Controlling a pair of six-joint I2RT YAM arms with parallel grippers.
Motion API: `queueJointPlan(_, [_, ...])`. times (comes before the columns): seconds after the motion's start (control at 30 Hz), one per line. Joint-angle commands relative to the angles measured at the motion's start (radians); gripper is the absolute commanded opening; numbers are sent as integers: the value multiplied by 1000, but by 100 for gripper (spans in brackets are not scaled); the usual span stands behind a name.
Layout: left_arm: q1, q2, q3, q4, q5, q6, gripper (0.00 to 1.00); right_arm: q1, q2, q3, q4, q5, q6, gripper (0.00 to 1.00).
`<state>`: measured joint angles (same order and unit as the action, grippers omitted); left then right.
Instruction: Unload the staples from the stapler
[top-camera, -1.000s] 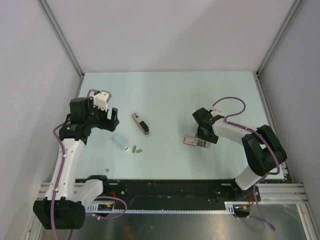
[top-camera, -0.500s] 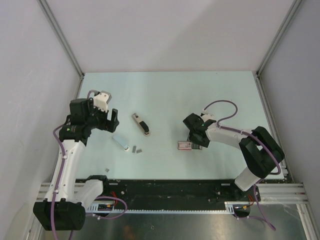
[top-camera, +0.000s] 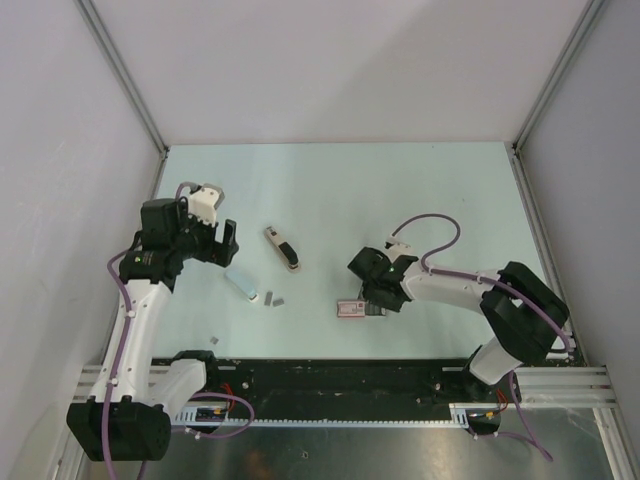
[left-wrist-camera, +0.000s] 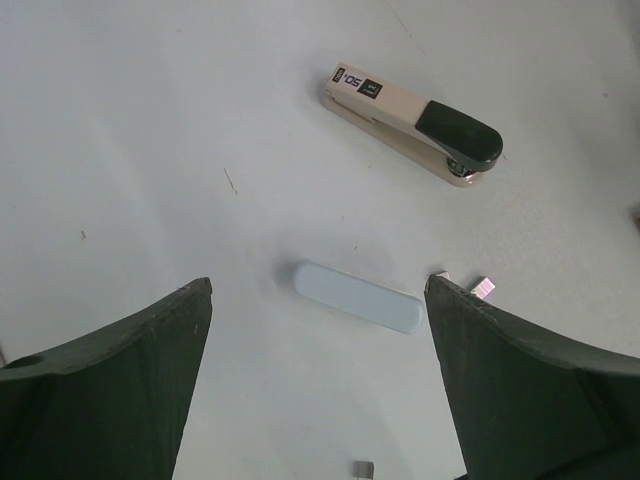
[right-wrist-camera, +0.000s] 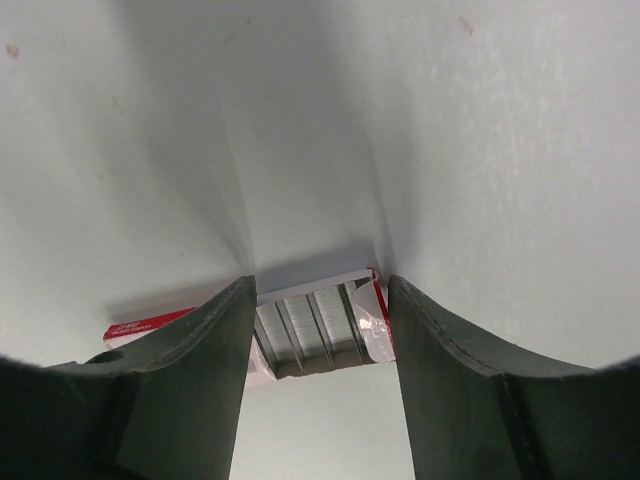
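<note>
The stapler lies on the table. A pale-blue bar (top-camera: 241, 284) lies flat, also in the left wrist view (left-wrist-camera: 358, 297). The beige stapler with a black end (top-camera: 283, 248) lies apart beyond it (left-wrist-camera: 412, 127). Tiny silvery staples (top-camera: 275, 298) lie beside the bar (left-wrist-camera: 483, 287), and one more piece (left-wrist-camera: 364, 468) lies nearer. My left gripper (top-camera: 227, 240) is open and empty above the bar (left-wrist-camera: 318, 283). My right gripper (top-camera: 372, 297) is shut on a flat red and white box (top-camera: 350, 308) of staple strips (right-wrist-camera: 320, 325), low on the table (right-wrist-camera: 318, 285).
Another small grey piece (top-camera: 215, 340) lies near the front edge. Grey walls stand on three sides, and a black rail (top-camera: 350, 375) runs along the near edge.
My right gripper has moved left and toward the near edge, bringing the red and white box with it. The left arm has barely moved.
</note>
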<state>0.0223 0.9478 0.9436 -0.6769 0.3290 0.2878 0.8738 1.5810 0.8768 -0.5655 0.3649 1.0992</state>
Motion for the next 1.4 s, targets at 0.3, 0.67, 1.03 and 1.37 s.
queueJointPlan(0.3, [15, -20, 12, 4, -27, 21, 94, 73, -72, 220, -161, 231, -31, 62])
queueJointPlan(0.67, [85, -47, 13, -17, -33, 38, 97, 250, 322, 625, -6, 184, -115, 61])
queueJointPlan(1.03, [102, -69, -3, -18, -57, 61, 96, 314, 627, 962, -88, 164, -167, 51])
queueJointPlan(1.37, [105, -69, -1, -19, -53, 60, 95, 317, 706, 1016, -62, 106, -174, 46])
